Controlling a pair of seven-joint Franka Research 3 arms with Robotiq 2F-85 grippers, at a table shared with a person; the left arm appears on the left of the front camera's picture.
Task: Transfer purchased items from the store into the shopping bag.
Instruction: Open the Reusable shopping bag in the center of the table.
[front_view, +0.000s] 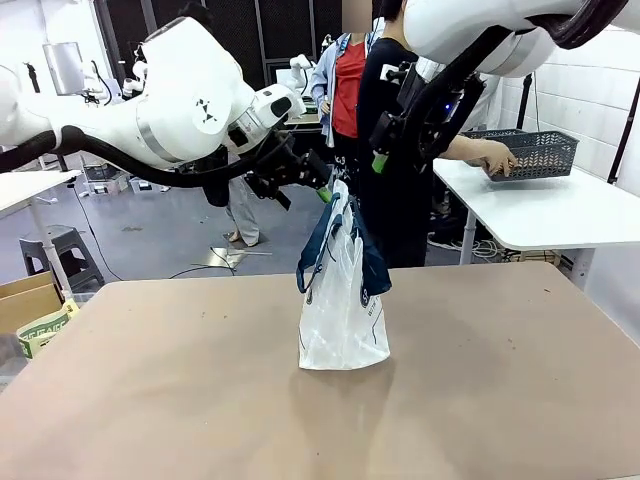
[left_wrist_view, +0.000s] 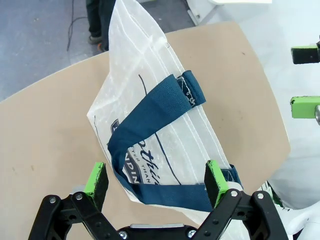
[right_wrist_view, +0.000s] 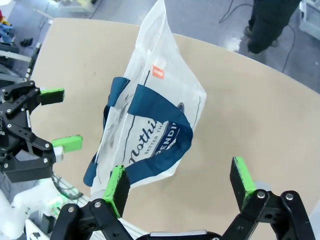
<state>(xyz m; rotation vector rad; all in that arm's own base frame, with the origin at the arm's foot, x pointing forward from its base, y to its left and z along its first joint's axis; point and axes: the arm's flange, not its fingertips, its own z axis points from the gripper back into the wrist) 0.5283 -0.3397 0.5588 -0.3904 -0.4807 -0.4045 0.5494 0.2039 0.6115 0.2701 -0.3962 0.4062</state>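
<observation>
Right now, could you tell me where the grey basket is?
Front view, far right: the grey basket sits on the white side table, a person's hand at its left end.

my front camera looks from the near side of the table (front_view: 150, 400) across to the far side. my wrist cameras hang close above, looking down. all three share the shopping bag (front_view: 343, 310) mid-table; each wrist view catches the other arm's gripper: right gripper (left_wrist_view: 306, 80), left gripper (right_wrist_view: 60, 117).

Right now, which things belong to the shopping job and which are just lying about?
Job: shopping bag, grey basket on the far white table, open left hand, open right hand.
Lying about: cardboard box, grey stool, both on the floor at left.
</observation>
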